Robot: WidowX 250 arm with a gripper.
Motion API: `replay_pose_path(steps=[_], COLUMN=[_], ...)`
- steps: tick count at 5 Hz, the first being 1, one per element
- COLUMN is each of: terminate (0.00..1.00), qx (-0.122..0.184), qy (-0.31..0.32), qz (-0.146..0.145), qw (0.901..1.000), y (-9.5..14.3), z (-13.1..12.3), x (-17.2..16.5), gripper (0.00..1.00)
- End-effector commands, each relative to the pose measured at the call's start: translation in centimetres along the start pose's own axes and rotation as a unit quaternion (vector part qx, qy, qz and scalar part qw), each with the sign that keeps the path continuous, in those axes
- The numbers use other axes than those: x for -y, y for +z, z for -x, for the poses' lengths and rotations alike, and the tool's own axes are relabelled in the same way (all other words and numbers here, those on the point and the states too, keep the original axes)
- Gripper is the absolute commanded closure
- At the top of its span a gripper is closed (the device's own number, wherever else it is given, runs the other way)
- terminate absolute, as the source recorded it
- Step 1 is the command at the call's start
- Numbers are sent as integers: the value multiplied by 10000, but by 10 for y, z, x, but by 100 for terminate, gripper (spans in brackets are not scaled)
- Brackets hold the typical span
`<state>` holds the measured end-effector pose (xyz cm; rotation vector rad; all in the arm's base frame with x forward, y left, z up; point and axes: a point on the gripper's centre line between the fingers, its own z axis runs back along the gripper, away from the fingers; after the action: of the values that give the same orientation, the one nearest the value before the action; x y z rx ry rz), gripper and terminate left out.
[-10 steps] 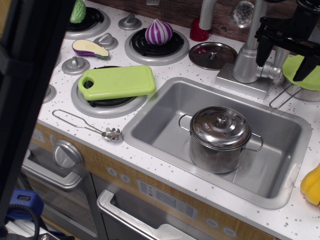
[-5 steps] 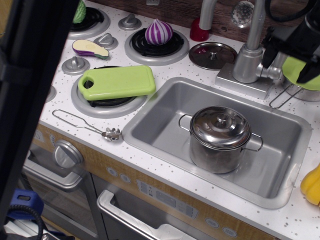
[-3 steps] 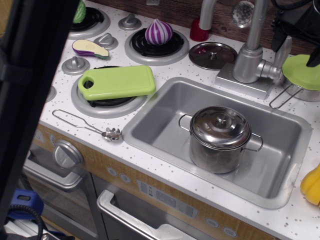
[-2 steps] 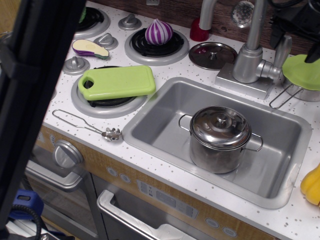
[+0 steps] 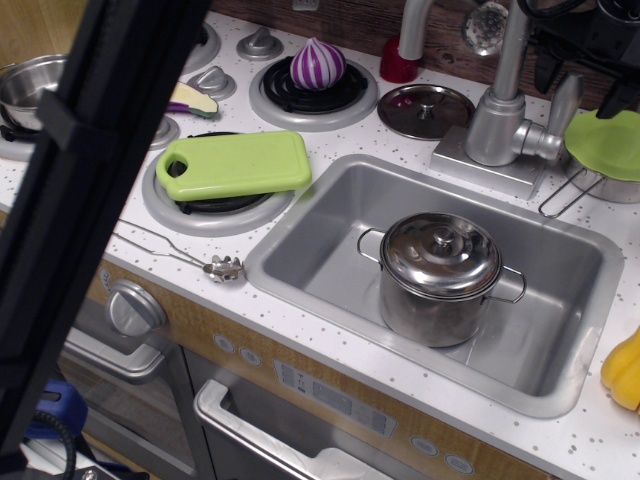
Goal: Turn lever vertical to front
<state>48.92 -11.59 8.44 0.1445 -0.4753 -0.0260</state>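
The lever (image 5: 563,104) is a short matte-silver paddle on a stub at the right side of the grey faucet's base (image 5: 494,127). It stands upright, leaning slightly right. My black gripper (image 5: 584,78) is at the top right corner, just above and behind the lever's tip, not touching it. Its fingers (image 5: 545,68) are spread apart with nothing between them. The tall spout pipe (image 5: 513,45) and the clear knob (image 5: 485,27) rise behind the base.
A lidded steel pot (image 5: 441,275) stands in the sink (image 5: 318,232). A green plate (image 5: 603,133) lies right of the lever. A green cutting board (image 5: 235,163), purple onion (image 5: 317,63) and round lid (image 5: 425,109) are on the stove side. A dark bar (image 5: 90,190) blocks the left foreground.
My gripper has moved back and to the right, off the lever. The lever now shows upright beside the faucet base. The dark foreground bar has shifted right.
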Motion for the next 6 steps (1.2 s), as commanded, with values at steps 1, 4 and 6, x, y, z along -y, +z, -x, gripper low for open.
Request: replay_pose_path(steps=[1, 4, 6], terminate=[0, 0, 0], qx=[302, -145, -297], qy=[249, 802, 974], qz=[-15, 122, 324], qw=[9992, 9966, 9943], y=[22, 31, 27], z=[-16, 32, 44], x=[-5, 17, 20], gripper=[100, 100, 100])
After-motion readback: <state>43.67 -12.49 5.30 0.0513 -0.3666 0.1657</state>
